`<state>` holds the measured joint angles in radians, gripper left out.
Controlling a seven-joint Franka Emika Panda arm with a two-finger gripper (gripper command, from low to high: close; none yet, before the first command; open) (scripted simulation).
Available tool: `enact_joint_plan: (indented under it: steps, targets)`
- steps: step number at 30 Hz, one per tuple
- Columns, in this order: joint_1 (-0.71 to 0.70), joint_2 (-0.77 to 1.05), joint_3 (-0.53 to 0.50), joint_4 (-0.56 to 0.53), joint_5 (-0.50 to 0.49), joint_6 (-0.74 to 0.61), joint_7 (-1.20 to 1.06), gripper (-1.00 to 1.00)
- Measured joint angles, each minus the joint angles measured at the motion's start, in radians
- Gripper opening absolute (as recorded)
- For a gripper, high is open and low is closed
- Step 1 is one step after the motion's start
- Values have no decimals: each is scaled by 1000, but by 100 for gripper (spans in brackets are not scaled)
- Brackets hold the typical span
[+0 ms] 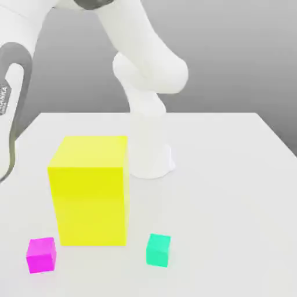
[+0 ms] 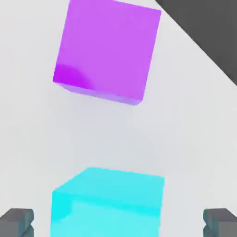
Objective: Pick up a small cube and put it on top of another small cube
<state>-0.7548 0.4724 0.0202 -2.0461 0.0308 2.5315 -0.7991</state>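
Nothing stacked yet! The teal-green cube (image 1: 158,250) sits on the white table (image 1: 232,191), just off the big yellow block (image 1: 90,191) toward the exterior view's right; the magenta-pink cube (image 1: 41,254) waits at the block's other front corner, well apart. In the hand view the gripper (image 2: 118,221) is clear of the teal cube with jaws spread wide, holding nothing. Grasp, lift and placing all remain. Lettering on the arm (image 1: 4,100) reads partly "ANKA".
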Motion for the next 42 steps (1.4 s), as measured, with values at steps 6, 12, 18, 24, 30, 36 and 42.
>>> enact_joint_plan:
  steps: [6, 12, 18, 24, 30, 36, 42]
  targets:
    - [7, -142, 117, -84, 127, 4, -61, 100]
    - [39, -270, 214, -170, 234, 18, -104, 100]
    - [106, -375, 289, -260, 301, 44, -118, 100]
    - [198, -445, 333, -356, 317, 88, -94, 100]
    - [292, -471, 366, -459, 271, 149, -24, 100]
    - [412, -453, 355, -567, 151, 220, 99, 100]
    - [451, -396, 321, -675, -66, 287, 291, 100]
